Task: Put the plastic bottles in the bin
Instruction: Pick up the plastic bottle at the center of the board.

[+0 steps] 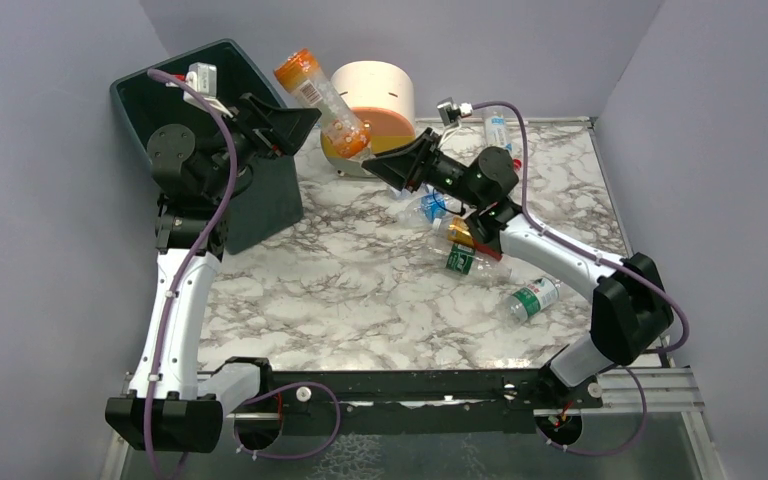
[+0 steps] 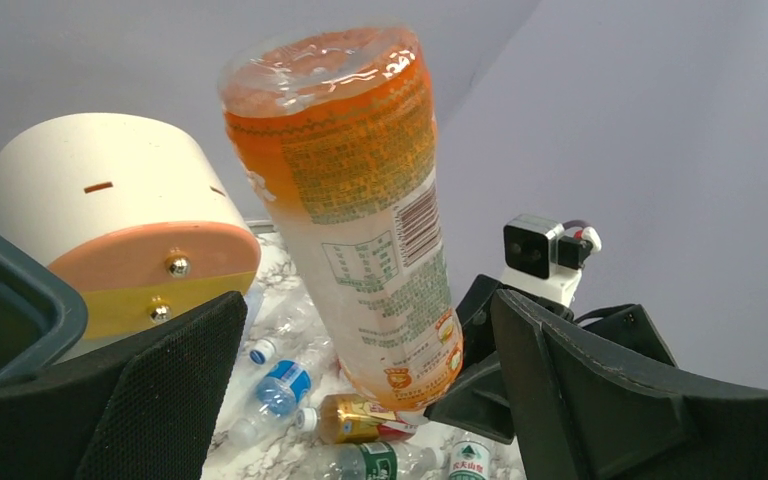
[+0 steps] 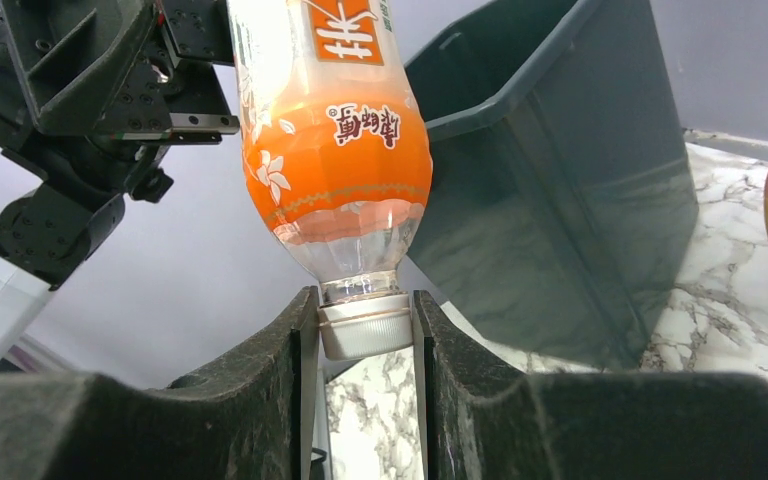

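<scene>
There, bottle cap [image 3: 364,325] between right jaws.

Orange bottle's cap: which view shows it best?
Right wrist: the cap sits clamped in the right end effector. Top external hides it behind that end effector; left wrist shows the orange bottle, not its cap.

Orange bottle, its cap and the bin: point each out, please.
orange bottle [image 1: 322,102], top view, mid-body.
cap [image 3: 364,328], right wrist view, white ribbed side.
bin [image 1: 268,203], top view, front wall.

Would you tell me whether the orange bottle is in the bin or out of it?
Out of it: the right fingers pinch the orange bottle by its cap, aloft beside the bin.
</scene>
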Controlling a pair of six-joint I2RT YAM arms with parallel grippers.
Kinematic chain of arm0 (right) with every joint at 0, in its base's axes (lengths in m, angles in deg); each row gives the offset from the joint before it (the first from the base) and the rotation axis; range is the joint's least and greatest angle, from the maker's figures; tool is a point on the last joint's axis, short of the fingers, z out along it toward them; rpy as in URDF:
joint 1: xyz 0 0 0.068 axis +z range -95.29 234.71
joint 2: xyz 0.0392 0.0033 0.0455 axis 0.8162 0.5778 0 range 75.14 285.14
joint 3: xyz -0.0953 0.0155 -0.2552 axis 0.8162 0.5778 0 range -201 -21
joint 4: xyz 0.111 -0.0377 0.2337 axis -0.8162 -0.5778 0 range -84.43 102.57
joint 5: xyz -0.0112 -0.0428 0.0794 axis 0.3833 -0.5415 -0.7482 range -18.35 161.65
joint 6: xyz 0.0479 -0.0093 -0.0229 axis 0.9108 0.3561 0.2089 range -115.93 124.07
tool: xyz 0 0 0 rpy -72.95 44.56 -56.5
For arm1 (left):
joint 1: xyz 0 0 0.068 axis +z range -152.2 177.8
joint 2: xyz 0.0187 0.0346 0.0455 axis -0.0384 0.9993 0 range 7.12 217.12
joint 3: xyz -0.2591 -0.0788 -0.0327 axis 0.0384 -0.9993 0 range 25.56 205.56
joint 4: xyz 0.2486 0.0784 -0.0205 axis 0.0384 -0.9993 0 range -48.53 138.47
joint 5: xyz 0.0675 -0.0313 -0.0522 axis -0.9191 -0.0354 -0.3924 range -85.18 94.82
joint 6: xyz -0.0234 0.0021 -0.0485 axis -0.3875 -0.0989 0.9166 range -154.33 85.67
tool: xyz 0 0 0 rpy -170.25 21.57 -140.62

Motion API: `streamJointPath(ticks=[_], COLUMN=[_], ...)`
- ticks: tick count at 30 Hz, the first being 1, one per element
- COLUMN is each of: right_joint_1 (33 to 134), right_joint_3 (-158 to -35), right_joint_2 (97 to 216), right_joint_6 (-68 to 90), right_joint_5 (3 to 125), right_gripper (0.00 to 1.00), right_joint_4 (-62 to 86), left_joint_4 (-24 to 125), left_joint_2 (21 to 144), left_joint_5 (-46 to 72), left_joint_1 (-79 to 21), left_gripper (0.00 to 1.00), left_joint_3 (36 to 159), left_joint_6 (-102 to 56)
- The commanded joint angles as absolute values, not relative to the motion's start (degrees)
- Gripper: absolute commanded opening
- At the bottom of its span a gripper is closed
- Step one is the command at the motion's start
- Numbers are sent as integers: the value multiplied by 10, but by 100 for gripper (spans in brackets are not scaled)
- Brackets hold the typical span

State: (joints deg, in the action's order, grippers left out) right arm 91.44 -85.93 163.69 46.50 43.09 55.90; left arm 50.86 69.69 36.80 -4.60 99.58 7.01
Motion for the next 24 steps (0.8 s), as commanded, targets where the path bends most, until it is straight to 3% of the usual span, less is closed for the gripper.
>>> streamJointPath(ticks=[1, 24], right_joint_1=[913, 932], right_joint_3=[-885, -884], right_joint_2=[1651, 1668], right_joint_6=[485, 490], right_joint_5=[398, 366], right_gripper=[25, 25], right_joint_4=[595, 603], left_joint_4=[554, 551], left_joint_2=[696, 719], left_joint_5=[377, 257], left_joint_1=[-59, -150], left_gripper=[99, 97], left_joint_3=[985, 980], left_joint_6=[73, 6])
